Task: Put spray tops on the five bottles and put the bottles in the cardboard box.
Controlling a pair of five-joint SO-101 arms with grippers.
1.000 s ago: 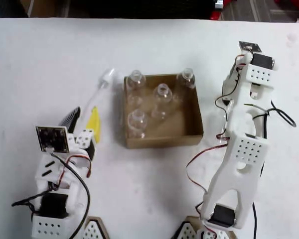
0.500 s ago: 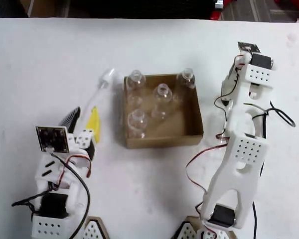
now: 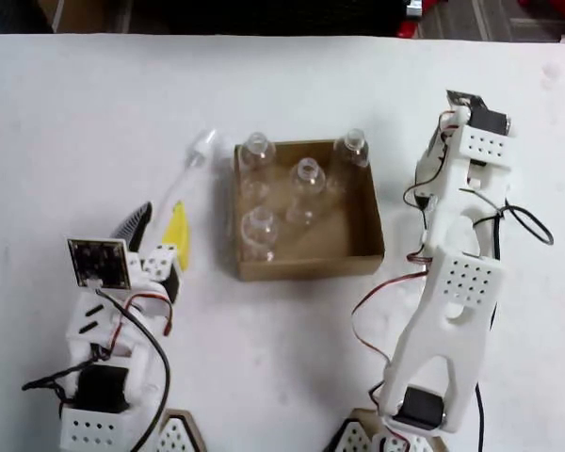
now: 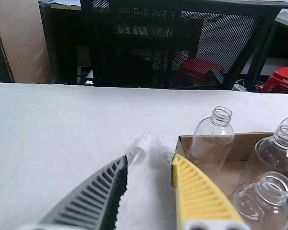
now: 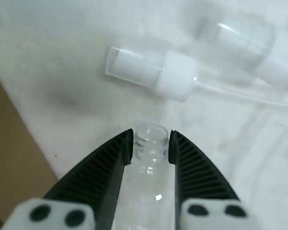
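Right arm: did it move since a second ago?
Yes, a little. In the high view the right arm has shifted slightly toward the cardboard box, which stayed put.

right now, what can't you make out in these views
Right wrist view: the bottle in the right gripper runs off the edge, base hidden.
Right wrist view: the farther spray top is blurred.
Left wrist view: the left gripper covers part of a spray top; the edge cuts off the cardboard box.
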